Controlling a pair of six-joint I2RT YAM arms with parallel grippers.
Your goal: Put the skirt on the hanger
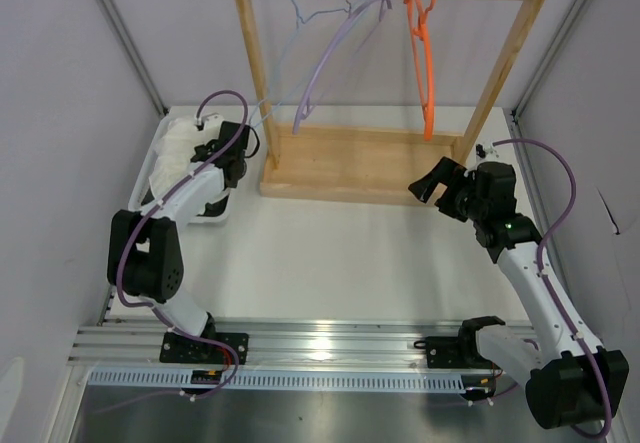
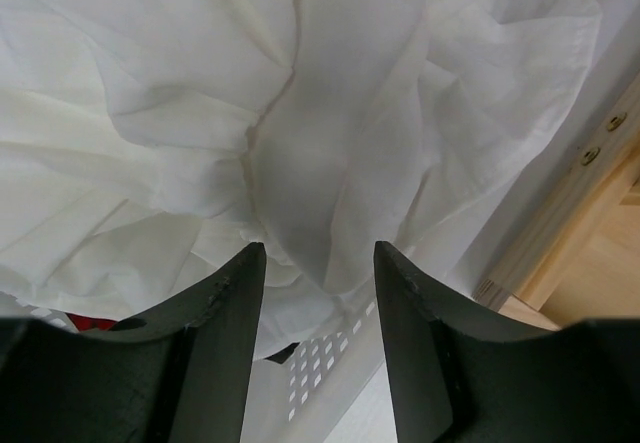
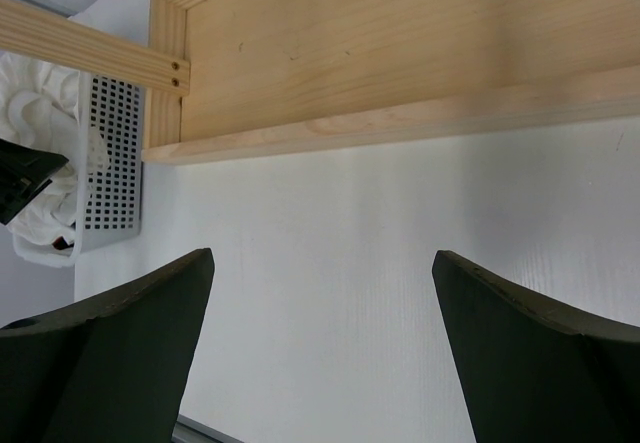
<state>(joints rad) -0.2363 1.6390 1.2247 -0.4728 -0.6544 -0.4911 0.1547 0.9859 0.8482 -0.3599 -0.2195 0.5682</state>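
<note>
The white crinkly skirt (image 1: pixel 178 148) lies bunched in a white perforated basket (image 1: pixel 203 220) at the table's left. It fills the left wrist view (image 2: pixel 300 113). My left gripper (image 1: pixel 210 149) is open at the skirt's near edge, its tips (image 2: pixel 317 253) right at the fabric with nothing pinched. The orange hanger (image 1: pixel 424 58) hangs by its hook just right of the middle of the wooden rack's rail. My right gripper (image 1: pixel 424 185) is open and empty, well above the table (image 3: pixel 322 263) in front of the rack's base, below the orange hanger.
A lilac hanger (image 1: pixel 330 63) and a pale blue hanger (image 1: pixel 298 13) hang left of the orange one. The rack's wooden base (image 1: pixel 360 163) stands between the arms, its left post beside the basket (image 3: pixel 110 163). Something dark and red (image 2: pixel 90 321) lies under the skirt.
</note>
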